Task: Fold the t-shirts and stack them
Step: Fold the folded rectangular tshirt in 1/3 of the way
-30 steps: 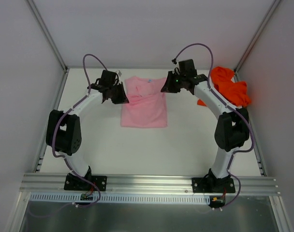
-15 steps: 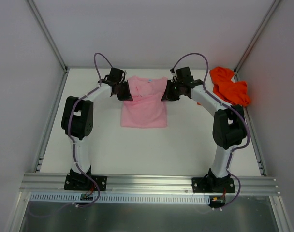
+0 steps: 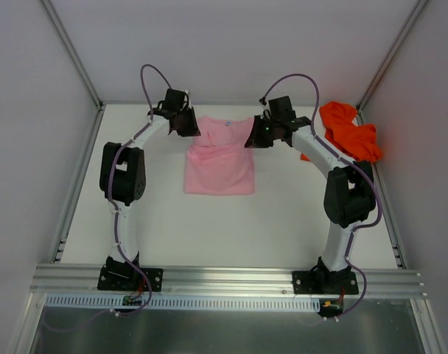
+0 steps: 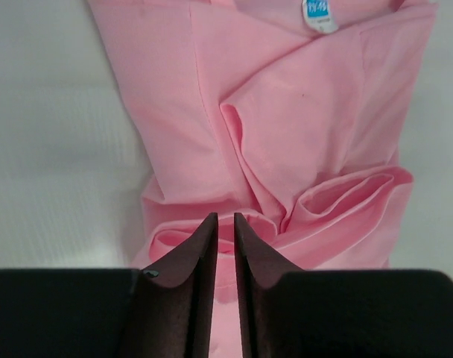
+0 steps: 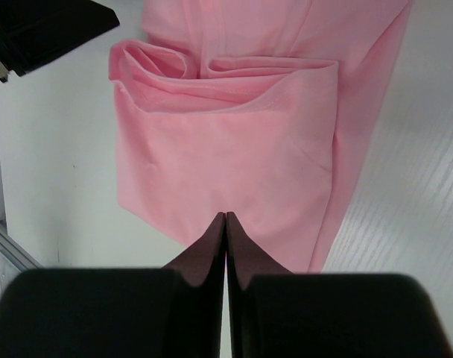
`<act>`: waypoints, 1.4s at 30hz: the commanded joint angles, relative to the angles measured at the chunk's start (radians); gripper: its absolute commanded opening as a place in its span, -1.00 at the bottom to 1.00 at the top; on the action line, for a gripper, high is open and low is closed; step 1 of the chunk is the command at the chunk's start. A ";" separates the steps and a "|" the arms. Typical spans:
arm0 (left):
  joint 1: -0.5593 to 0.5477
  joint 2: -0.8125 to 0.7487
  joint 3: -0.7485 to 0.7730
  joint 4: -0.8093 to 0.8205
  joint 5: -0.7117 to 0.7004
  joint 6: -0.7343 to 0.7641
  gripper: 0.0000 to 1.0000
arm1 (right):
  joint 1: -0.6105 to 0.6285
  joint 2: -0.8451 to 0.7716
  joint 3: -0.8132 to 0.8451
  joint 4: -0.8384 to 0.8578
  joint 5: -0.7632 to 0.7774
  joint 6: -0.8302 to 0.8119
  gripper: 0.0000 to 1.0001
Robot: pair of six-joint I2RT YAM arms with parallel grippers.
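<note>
1. Near edge: both arm bases sit on the aluminium rail (image 3: 224, 279). The bare white table (image 3: 209, 228) runs beyond it.
2. Mid-table: the light pink t-shirt (image 3: 219, 166) lies flat with its sides folded in to a rough rectangle. Its near hem is straight and its middle is rumpled into rolled folds.
3. Left gripper (image 4: 225, 218): at the shirt's left edge, tips over a rolled fold. The jaws are parted by a narrow slit with pink showing through, and no cloth is visibly pinched.
4. Right gripper (image 5: 225, 216): at the far-right corner, fingers pressed together, tips at the cloth's edge. Whether any fabric is caught between them I cannot tell.
5. Collar label (image 4: 320, 13): white and blue, at the shirt's far end.
6. Far right corner: the bright orange t-shirt (image 3: 349, 133) lies in a crumpled heap, apart from the pink one.
</note>
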 commanded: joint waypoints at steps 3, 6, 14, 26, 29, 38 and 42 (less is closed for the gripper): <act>0.018 -0.122 0.061 -0.036 0.011 0.081 -0.72 | 0.003 0.010 0.055 -0.021 0.004 -0.031 -0.96; 0.018 -0.212 -0.023 -0.045 0.043 0.075 -0.73 | 0.003 0.007 0.055 -0.029 0.015 -0.040 -0.97; 0.016 -0.346 -0.383 0.054 0.124 -0.037 -0.90 | 0.003 0.007 0.053 -0.041 0.055 -0.045 -0.96; 0.016 -0.175 -0.356 0.143 0.123 -0.066 -0.99 | 0.005 -0.022 0.052 -0.071 0.078 -0.065 -0.96; 0.016 -0.125 -0.292 0.133 0.114 -0.063 -0.99 | 0.003 -0.033 0.046 -0.080 0.087 -0.074 -0.97; 0.018 0.025 -0.112 0.105 0.083 -0.053 -0.97 | 0.005 -0.045 0.024 -0.092 0.101 -0.083 -0.96; 0.018 0.056 -0.031 0.094 0.066 -0.036 -0.83 | 0.003 -0.047 0.021 -0.092 0.104 -0.089 -0.97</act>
